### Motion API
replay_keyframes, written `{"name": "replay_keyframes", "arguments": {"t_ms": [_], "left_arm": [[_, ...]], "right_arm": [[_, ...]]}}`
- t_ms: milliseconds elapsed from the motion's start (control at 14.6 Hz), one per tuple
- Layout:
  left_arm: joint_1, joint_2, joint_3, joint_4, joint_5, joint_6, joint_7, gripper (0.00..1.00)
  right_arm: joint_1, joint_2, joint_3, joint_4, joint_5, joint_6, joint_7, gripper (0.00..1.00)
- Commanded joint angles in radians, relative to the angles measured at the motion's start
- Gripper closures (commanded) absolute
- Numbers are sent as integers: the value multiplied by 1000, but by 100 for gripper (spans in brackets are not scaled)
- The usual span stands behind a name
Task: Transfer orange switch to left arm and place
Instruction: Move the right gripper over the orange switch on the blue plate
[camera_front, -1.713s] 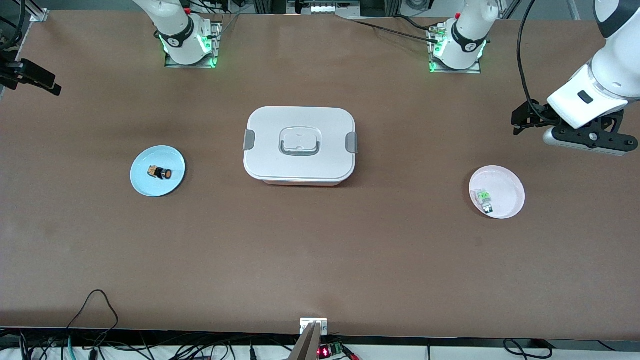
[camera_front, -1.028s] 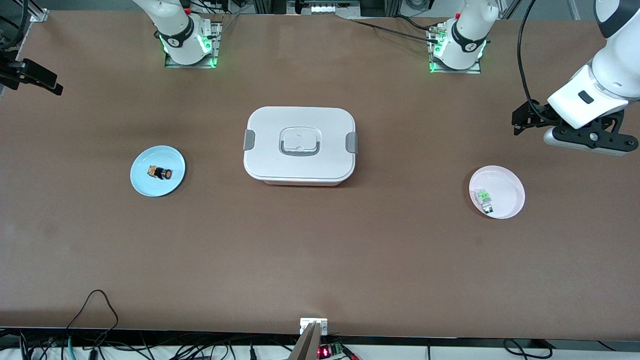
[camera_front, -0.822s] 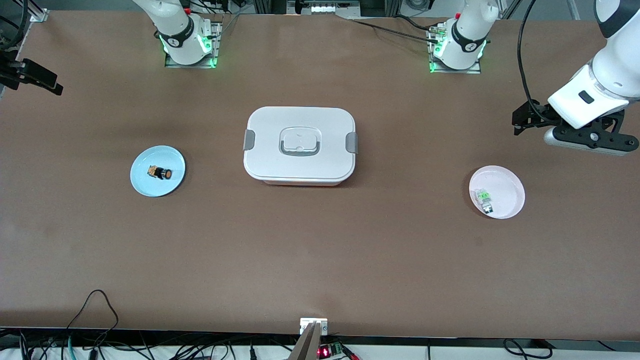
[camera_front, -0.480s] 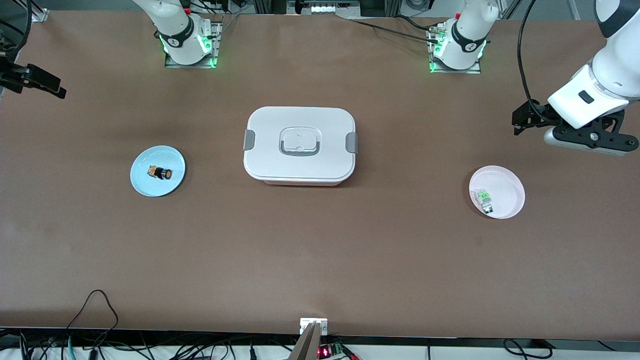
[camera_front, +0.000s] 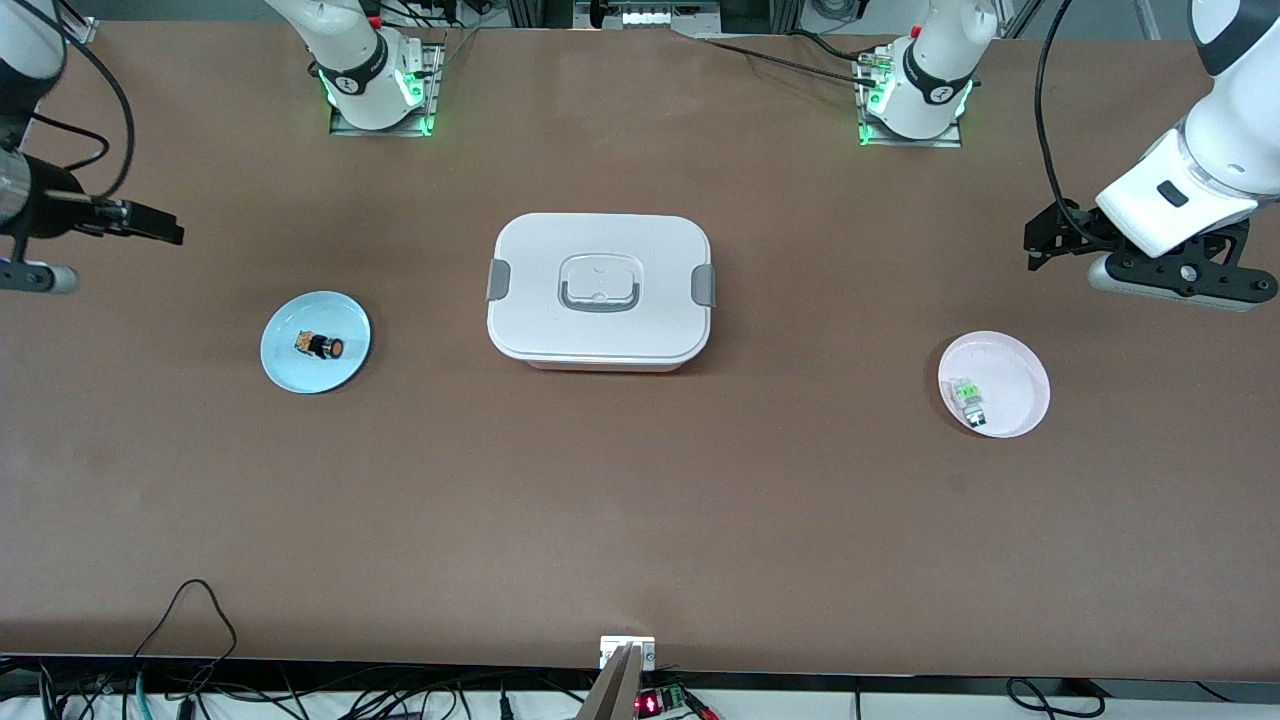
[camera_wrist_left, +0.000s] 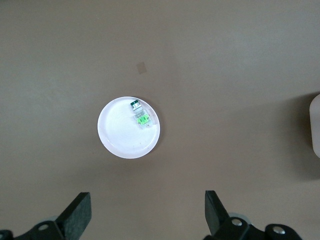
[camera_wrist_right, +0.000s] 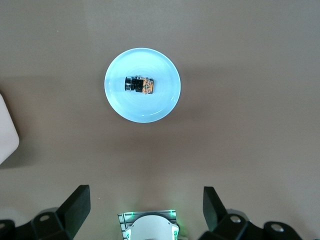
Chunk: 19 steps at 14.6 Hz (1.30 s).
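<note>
1. Plates sit nearest you: the small round pink plate (camera_front: 1030, 405) toward the left arm's end of the brown table (camera_front: 640, 520), carrying a small clear-and-green component (camera_front: 969, 398), and the small round light-blue plate (camera_front: 290, 365) toward the right arm's end.
2. Your target, the tiny black cylindrical orange switch (camera_front: 321, 346), lies on its side on the blue plate, well apart from both grippers.
3. Between the two plates stands the large white rounded lidded box (camera_front: 599, 289) with grey side clips; treat it as the obstacle for any crossing.
4. Farther up, the right gripper (camera_wrist_right: 144, 207) hangs over the table's edge at the right arm's end, fingers spread wide apart and empty. Its wrist view looks straight down on the blue plate.
5. The left gripper (camera_wrist_left: 145, 210) waits over the table near the edge at the left arm's end, fingers likewise apart, nothing held, with the pink plate below its camera.
6. The step in hand looks like the right arm's approach. Centre the fingers over the switch, turn the wrist so they close across the black barrel, and descend slowly so you do not nudge the plate.
</note>
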Motion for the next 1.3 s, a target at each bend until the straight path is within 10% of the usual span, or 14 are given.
{"name": "replay_keyframes", "arguments": {"t_ms": [0,1234], "left_arm": [[-1,6,-2,26,25,-21,-11,0],[1,9,1,26,25,-35,3,0]], "right_arm": [[8,-1,5,20,6,-6,-14,0],[13,28,-1,58,22,55,4,0]]}}
